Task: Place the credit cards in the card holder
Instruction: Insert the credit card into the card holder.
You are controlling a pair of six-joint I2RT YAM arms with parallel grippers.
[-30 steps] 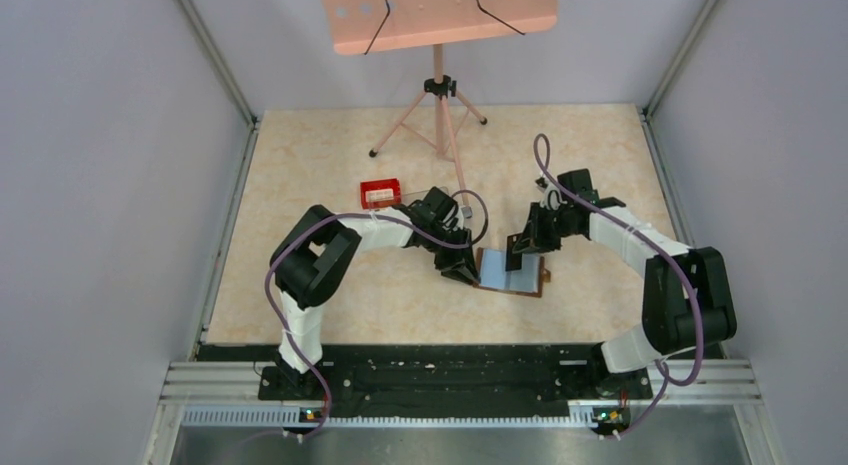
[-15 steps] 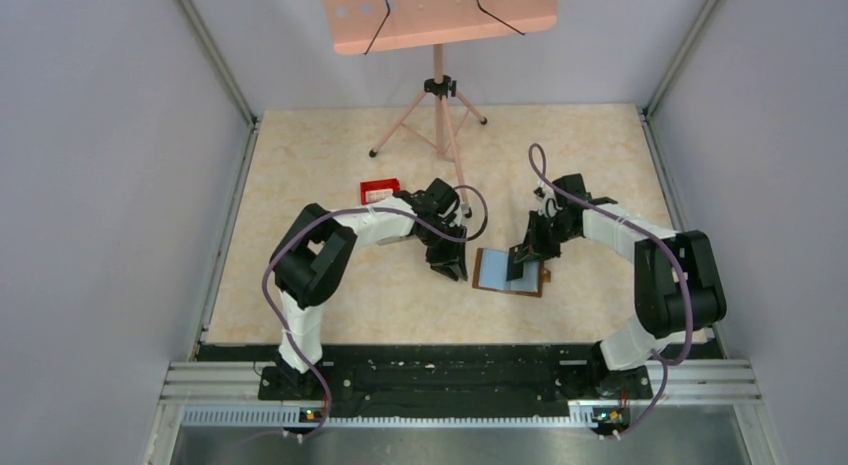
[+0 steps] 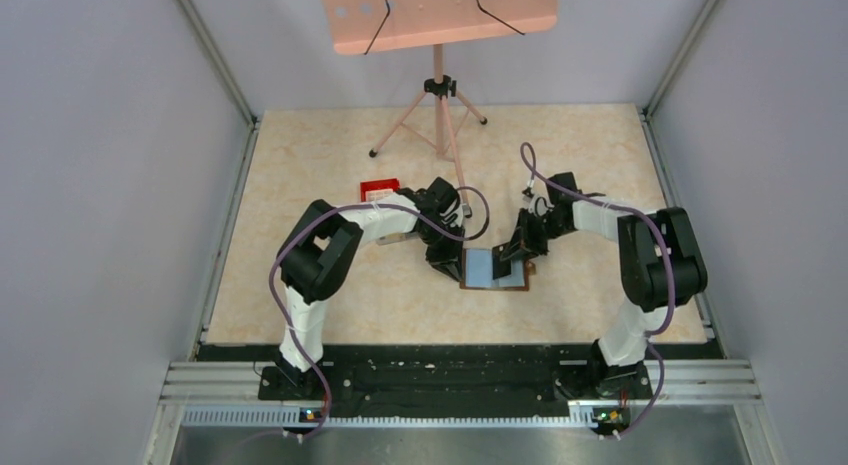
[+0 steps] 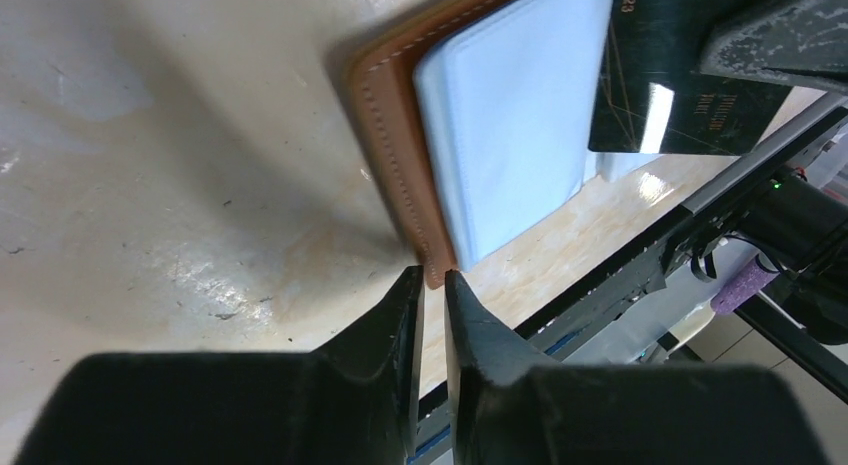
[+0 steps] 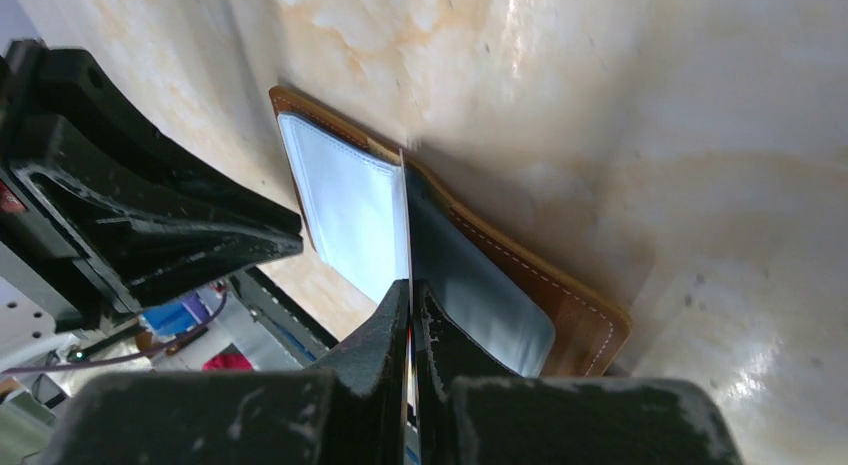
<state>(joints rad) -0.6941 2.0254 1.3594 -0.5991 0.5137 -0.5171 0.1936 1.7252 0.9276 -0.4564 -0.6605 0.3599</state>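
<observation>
Top external, holder: the holder (image 3: 487, 269) lay open on the table (image 3: 330, 145), pale inner side up, between the two grippers.
Top external, grippers: the left gripper (image 3: 452, 272) was at its left edge, the right gripper (image 3: 516, 255) over its right half.
Left wrist, fingers: only a narrow gap was between them. The holder's near corner sat just at the tips; pinched or not, I could not tell.
Left wrist, card: a black card (image 4: 668, 95) stood over the far half, held from above.
Right wrist, fingers: closed tight on the card, seen edge-on. Its far edge reached to the line between the pale pocket and the dark one.
Handling, card: probably light, stiff and slippery. It is best held by one edge, with the opposite edge free for the slot.
Handling, holder: probably soft and light, so it may slide or fold. A grip on the corner should hold it in place.
</observation>
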